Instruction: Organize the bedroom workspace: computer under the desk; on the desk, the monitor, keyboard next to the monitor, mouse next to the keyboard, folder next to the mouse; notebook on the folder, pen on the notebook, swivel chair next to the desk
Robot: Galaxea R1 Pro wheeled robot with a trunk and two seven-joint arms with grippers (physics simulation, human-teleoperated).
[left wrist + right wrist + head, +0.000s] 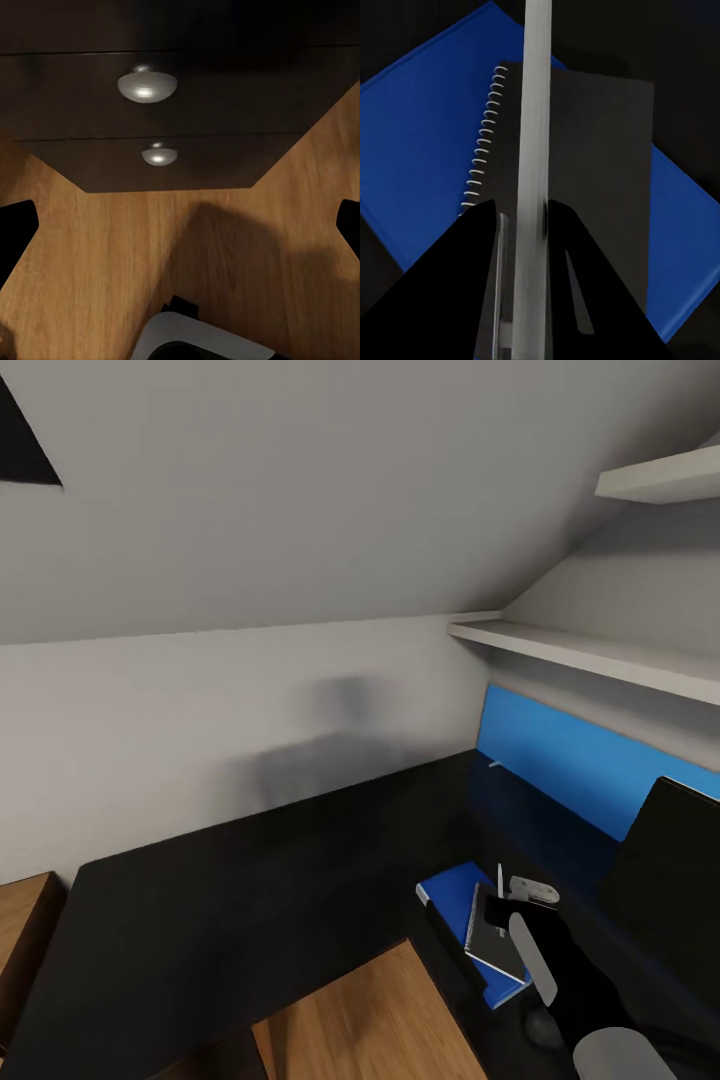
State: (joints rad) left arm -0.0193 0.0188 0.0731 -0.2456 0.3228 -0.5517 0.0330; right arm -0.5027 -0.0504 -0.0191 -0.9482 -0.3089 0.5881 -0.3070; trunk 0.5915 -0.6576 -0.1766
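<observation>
One pen (534,150), a pale silver-white stick, is seen clamped between the two dark fingers of the right gripper (521,225) in the right wrist view, held just above the notebook. One notebook (577,172), black with a wire spiral along one edge, is laid on one bright blue folder (420,127), whose corners stick out past it on several sides. In the head view the right gripper (500,908) is seen over the same stack, with the notebook (492,948) on the folder (452,892) at the near part of the glossy black desk (250,900); part of the folder's near end is hidden by the right arm. In the left wrist view, the left gripper's two dark fingertips (15,232) are spread wide with nothing between them, over a wooden floor (105,255) in front of the desk's drawer unit, where two round silver knobs (147,84) are counted. Farther back along the desk, the dark edge of one monitor (680,860) is set before a long blue wall panel (570,755). Two white shelves (600,655) are mounted above it.
</observation>
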